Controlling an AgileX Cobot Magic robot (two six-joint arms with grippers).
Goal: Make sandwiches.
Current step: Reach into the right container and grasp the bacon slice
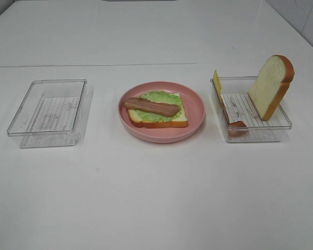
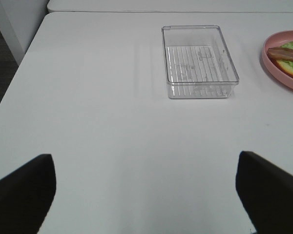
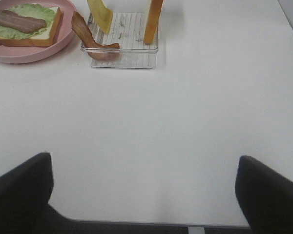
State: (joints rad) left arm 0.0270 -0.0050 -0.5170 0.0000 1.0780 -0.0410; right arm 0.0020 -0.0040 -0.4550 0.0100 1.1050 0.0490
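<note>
The sandwich is half built. On the pink plate (image 1: 196, 110) at mid-table lies 1 bread slice (image 1: 161, 123), with a lettuce leaf (image 1: 157, 97) on it and a bacon strip (image 1: 152, 107) across that. The cheese slice (image 1: 217, 83), a 2nd bacon strip (image 1: 236, 125) and the top bread slice (image 1: 270, 86) stand or lean in the right tray (image 1: 256, 135); the left tray (image 1: 47, 112) holds nothing.

The left tool (image 2: 145, 165) and right tool (image 3: 144, 165) are both spread wide with nothing in them, well short of the food. The next layer probably falls to the right tool, which would have to pinch a thin, leaning piece by its upper edge.

The high view shows neither tool. Only the right wrist view shows the 2nd strip curling over the tray wall.
</note>
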